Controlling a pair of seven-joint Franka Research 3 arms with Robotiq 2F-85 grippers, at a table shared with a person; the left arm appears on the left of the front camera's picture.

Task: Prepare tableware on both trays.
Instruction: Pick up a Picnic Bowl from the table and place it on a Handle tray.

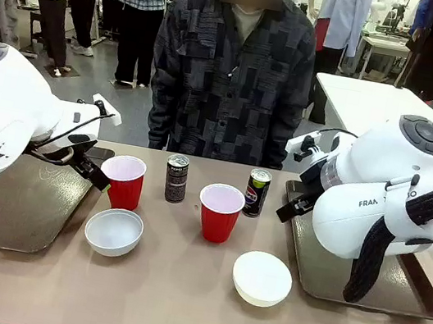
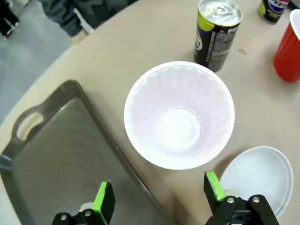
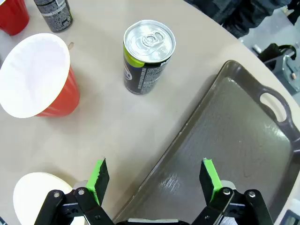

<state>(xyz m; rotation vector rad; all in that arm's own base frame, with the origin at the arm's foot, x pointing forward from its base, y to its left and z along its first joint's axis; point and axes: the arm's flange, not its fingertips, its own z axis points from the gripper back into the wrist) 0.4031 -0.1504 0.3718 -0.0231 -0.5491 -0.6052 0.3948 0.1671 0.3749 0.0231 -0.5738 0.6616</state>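
1. Left hand [image 2: 159,191] is spread wide with nothing in it, hanging right beside the left cup [image 2: 179,115], whose white inside faces up ahead of the fingers.
2. That cup stands on the surface [image 1: 176,305], just beside the inner rim of the left tray [image 1: 9,210]. The left bowl [image 1: 113,231] sits nearer the robot, and the left can [image 1: 175,178] is off toward the middle.
3. Right hand [image 3: 154,173] is spread too and empty, poised over the inner rim of the right tray [image 3: 234,136].
4. Ahead of it the right can [image 3: 148,56] stands upright on the surface near that rim. The right cup [image 3: 40,77] is farther toward the middle, and the right bowl [image 3: 37,197] is down by one finger.
5. From the front, all six pieces sit between the two trays, cups and cans in a row and bowls nearer the robot.
6. A person [image 1: 231,73] stands at the far side, behind the cans.
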